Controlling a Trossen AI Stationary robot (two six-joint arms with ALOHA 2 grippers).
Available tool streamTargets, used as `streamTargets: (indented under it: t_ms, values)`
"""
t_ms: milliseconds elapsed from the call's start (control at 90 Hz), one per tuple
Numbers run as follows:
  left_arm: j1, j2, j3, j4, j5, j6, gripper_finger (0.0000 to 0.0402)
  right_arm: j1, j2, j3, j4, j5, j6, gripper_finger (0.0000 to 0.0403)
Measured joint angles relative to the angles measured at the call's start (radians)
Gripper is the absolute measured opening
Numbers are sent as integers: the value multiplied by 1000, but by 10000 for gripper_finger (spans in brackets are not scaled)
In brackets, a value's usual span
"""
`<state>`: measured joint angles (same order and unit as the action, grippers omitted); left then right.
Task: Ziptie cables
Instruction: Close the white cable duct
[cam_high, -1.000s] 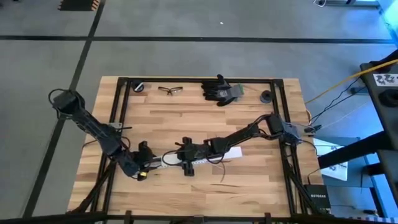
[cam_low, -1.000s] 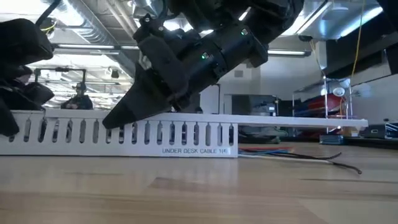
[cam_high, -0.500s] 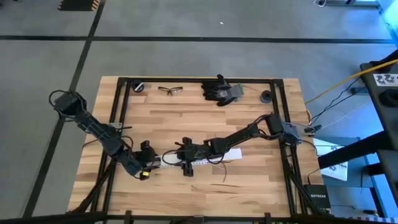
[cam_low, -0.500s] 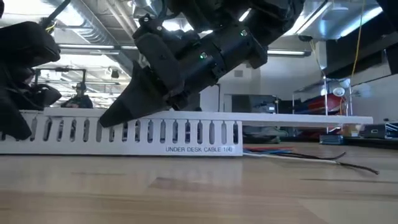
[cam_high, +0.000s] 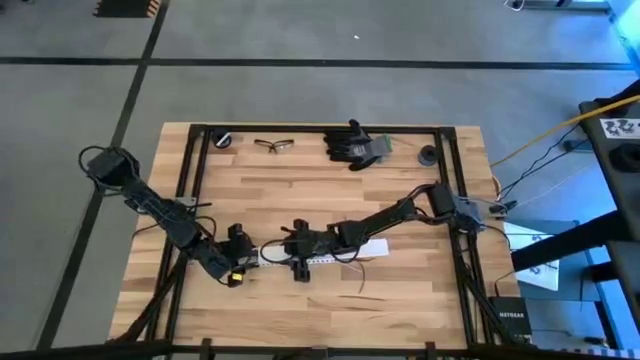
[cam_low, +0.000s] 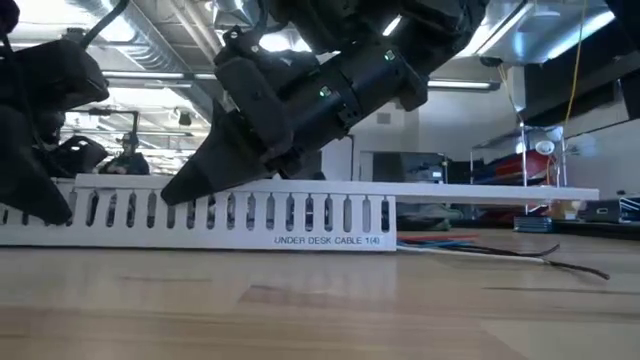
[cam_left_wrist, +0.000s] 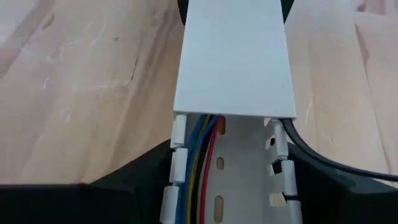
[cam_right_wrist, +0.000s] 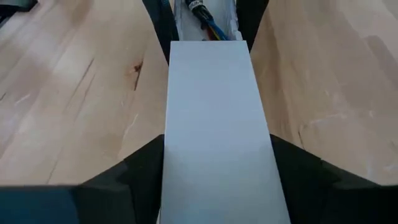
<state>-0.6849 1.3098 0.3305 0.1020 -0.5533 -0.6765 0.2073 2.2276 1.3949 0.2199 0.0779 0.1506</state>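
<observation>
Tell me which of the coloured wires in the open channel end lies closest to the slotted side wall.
The blue wire, seen by the left wrist camera: it runs right along the slotted wall of the white channel. The yellow and red wires lie further toward the channel's middle.

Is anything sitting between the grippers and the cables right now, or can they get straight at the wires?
Yes. The cables lie inside the slotted white channel, and its flat white cover hides most of their length. Left gripper and right gripper both straddle the channel, not the wires.

Two dark arms (cam_high: 160, 205), tapered claws (cam_low: 200, 180)
</observation>
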Motion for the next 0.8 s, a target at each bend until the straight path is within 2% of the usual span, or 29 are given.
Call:
streamTargets:
  t_ms: [122, 322, 456, 600, 800]
  values:
    - [0, -2, 0, -7, 13, -19, 236, 0, 0, 2, -9, -3, 0, 225]
    - [1, -47, 2, -35, 101, -28, 237, 1, 0, 4, -7, -17, 2, 225]
    - [3, -57, 4, -72, 92, -76, 237, 0, 0, 4, -3, -10, -6, 225]
    - [33, -53, 4, -73, 66, -30, 238, 0, 0, 3, -13, 1, -26, 225]
    - [103, -43, 4, -79, 111, -1, 275, 0, 0, 2, -14, 12, -26, 225]
